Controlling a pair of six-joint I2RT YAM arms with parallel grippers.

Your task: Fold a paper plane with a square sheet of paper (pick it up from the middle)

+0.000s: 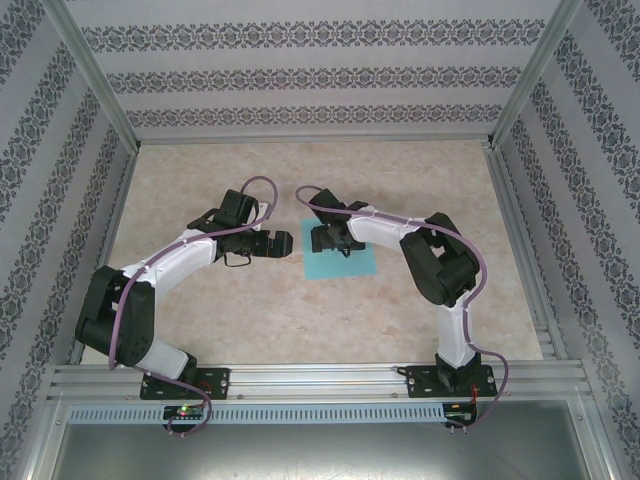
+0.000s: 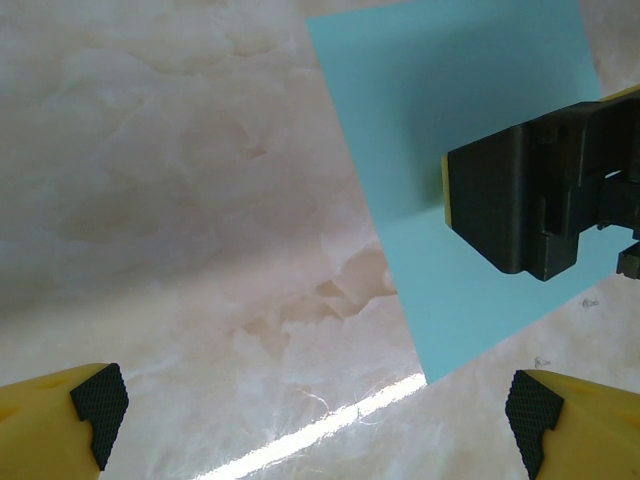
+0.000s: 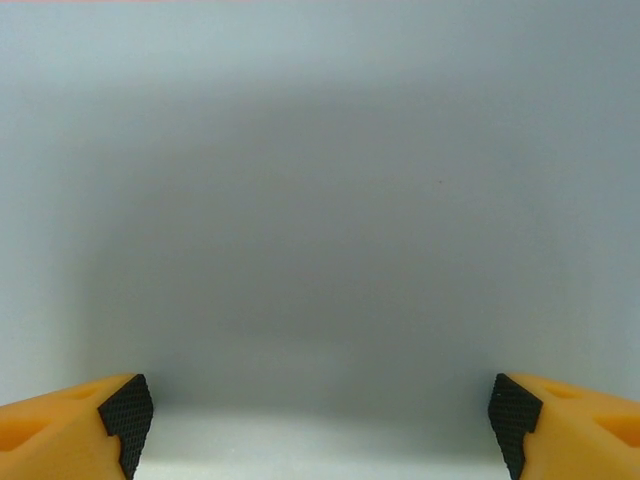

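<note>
Checking in from the remote desk: the square sheet of paper (image 1: 350, 268) is lying flat on the marbled table (image 1: 250, 320), roughly mid-workspace and a touch toward the right arm's side. As far as I can tell it's one plain, unfolded teal square. The right gripper (image 1: 326, 238) is over the middle of the sheet, pointing down at it. On the left wrist cam its black body sits low over the paper and casts a shadow on it, though I can't tell whether the tips actually touch the surface. On the right wrist cam I get a blurry grey-blue surface up close, which looks like the sheet itself. The two yellow fingers with their black pads (image 3: 128, 410) sit way out in the bottom corners, so those jaws are spread wide and pinching nothing. The left gripper (image 2: 315, 425) hangs just beside the sheet's left edge, over bare table and clear of the paper. Its fingers also stand far apart in the corners of its own cam, with only tabletop between them — there's a bright streak of glare there too. From above, the two grippers face each other across that left edge of the sheet, near but not touching, with both arms bent inward from their bases at the near rail.
</note>
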